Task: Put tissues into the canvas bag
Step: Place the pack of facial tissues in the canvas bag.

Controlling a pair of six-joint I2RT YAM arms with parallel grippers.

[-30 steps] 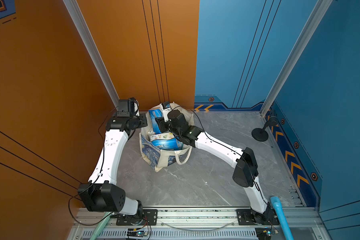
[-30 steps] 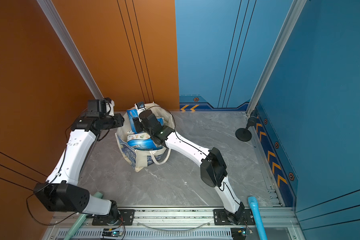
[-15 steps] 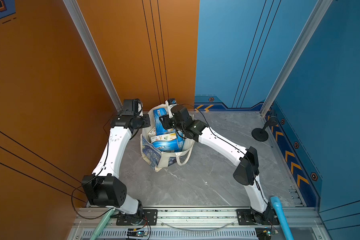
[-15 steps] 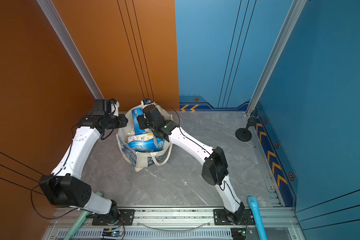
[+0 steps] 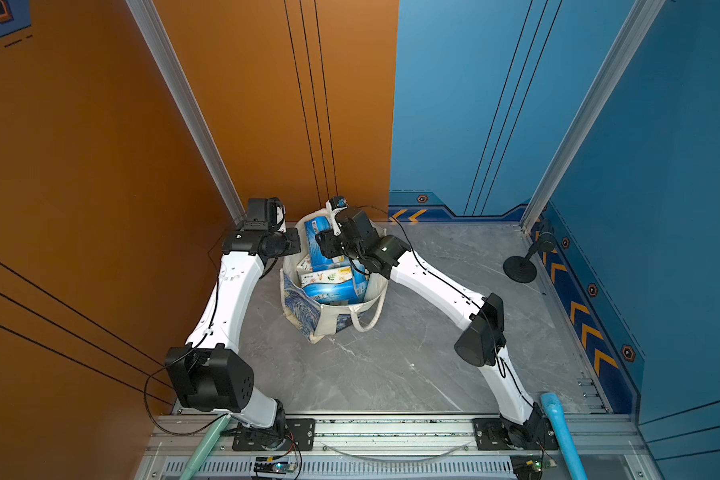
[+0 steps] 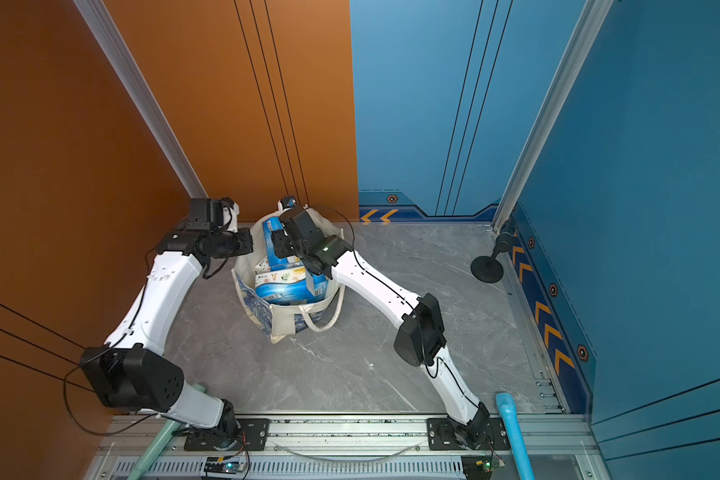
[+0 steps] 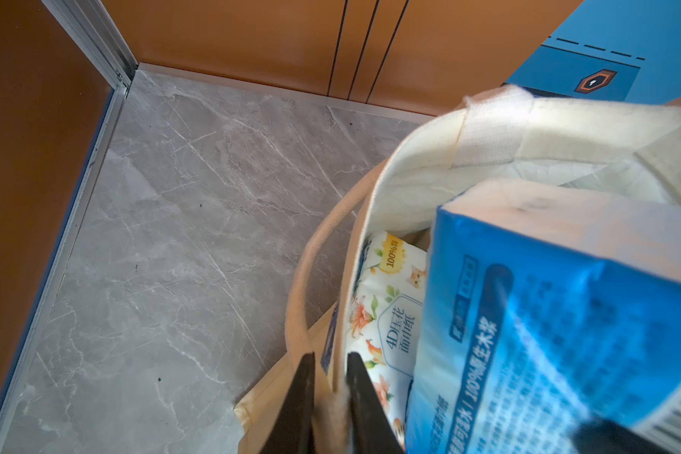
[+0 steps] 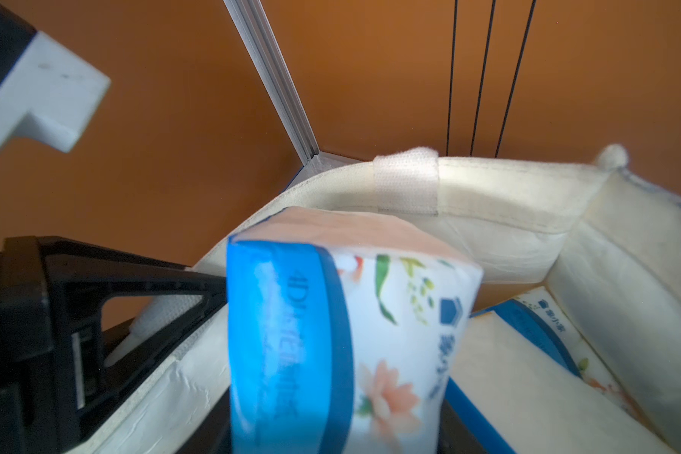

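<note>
The canvas bag (image 5: 304, 316) (image 6: 262, 311) stands open on the grey floor by the orange wall, with several tissues packs (image 5: 329, 282) (image 6: 283, 284) lying inside. One blue and white tissues pack (image 5: 317, 232) (image 6: 272, 230) (image 8: 311, 334) (image 7: 547, 314) stands on end at the back of the bag. My right gripper (image 5: 324, 244) (image 6: 278, 246) is around it; the pack hides its fingers, so the grip is unclear. My left gripper (image 7: 329, 377) (image 5: 294, 246) is shut on the bag's rim (image 7: 488, 129), with cream fabric pinched between its black fingers (image 7: 303, 393).
The orange wall stands close behind the bag and beside the left arm. One loop handle (image 5: 371, 316) hangs down the bag's front. At the right wall stands a black round-footed stand (image 5: 520, 270). A metal rail (image 5: 391, 428) runs along the front edge.
The left arm swung in to the bag and its jaws closed on the rim. The right gripper stayed at the back of the bag, and the pack still stands upright.
</note>
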